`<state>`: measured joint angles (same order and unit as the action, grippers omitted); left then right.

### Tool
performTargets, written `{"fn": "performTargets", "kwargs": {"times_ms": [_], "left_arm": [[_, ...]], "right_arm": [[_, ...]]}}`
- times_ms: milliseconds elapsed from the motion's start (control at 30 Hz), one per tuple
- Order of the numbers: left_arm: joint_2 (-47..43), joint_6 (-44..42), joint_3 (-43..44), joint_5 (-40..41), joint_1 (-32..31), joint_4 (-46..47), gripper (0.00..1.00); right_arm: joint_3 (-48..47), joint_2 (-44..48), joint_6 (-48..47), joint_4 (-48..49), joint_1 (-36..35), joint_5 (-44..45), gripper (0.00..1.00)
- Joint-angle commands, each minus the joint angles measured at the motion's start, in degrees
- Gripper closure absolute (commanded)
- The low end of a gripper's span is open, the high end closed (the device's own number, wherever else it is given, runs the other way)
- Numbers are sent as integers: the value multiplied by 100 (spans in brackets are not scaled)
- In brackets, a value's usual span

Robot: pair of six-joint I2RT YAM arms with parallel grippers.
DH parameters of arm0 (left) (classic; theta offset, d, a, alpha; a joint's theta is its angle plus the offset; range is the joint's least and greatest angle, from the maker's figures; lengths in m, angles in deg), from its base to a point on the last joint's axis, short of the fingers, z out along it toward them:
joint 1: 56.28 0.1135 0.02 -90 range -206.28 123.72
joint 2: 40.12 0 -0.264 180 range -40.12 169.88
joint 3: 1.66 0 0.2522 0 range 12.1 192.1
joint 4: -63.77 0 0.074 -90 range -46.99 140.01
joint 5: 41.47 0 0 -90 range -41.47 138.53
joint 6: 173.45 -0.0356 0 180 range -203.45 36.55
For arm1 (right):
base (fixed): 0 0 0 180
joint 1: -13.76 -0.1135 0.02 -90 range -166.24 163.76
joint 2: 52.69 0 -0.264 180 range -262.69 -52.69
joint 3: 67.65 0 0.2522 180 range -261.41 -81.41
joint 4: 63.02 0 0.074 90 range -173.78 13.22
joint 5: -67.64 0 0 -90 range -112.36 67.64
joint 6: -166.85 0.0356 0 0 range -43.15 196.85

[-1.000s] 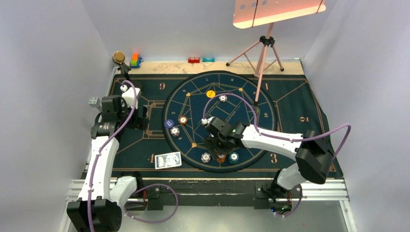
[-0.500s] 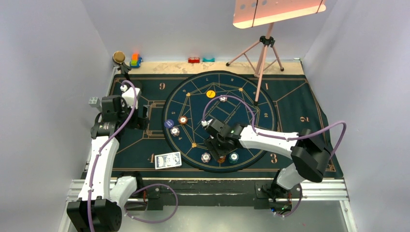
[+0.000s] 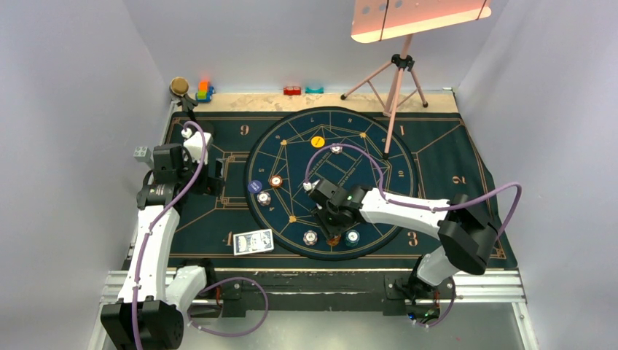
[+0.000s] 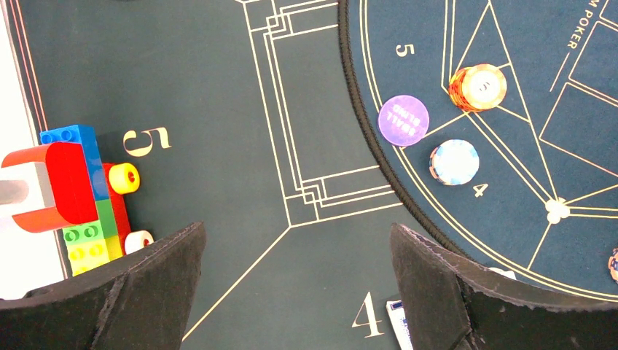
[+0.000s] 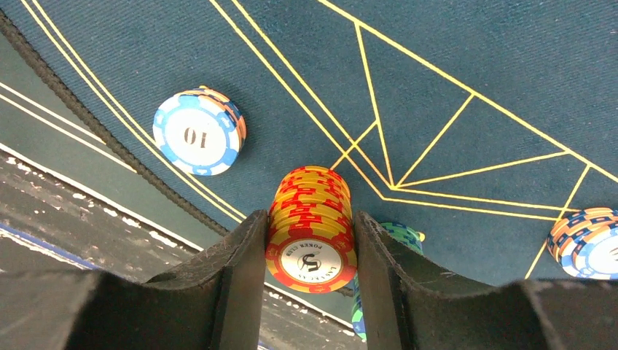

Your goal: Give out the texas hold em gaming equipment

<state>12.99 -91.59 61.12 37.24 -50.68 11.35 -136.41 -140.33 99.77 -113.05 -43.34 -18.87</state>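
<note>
1. Now the right gripper [image 5: 310, 233] squeezes the orange stack [image 5: 312, 197] from both sides, to lift it whole, I think.
2. The stack sits on the mat [image 5: 474, 44], near the front edge of its circle (a teal stack [image 5: 401, 235] sits just beside one finger and may get bumped).
3. A white chip [image 5: 197, 133] lies near, not in the way.
4. The left gripper [image 4: 296, 240] hangs wide apart near the blocks [image 4: 80, 189], holding nothing.

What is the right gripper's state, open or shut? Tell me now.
Shut on the orange chip stack: in the wrist view the right gripper's fingers touch both its sides, with no gap showing.
</note>
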Motion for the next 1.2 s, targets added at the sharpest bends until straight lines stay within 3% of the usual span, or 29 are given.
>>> {"fn": "performTargets", "kwargs": {"times_ms": [0,200,400,567,833,1167], "left_arm": [[-54,-48,3,21,45,128,0],[-78,-48,5,12,44,121,0],[-91,-50,7,4,44,126,0],[-103,-48,3,-11,43,122,0],[-107,-43,5,0,46,129,0],[-80,-47,-5,-1,39,151,0]], "right_arm": [[-419,241,8,-304,-30,62,76],[-1059,133,-116,-681,131,307,82],[-1986,-358,-354,-644,974,416,83],[-3304,-1488,-618,-572,1734,565,84],[-5344,-3633,-719,-600,2273,371,84],[-5790,-4397,-631,-326,2392,500,84]]}}
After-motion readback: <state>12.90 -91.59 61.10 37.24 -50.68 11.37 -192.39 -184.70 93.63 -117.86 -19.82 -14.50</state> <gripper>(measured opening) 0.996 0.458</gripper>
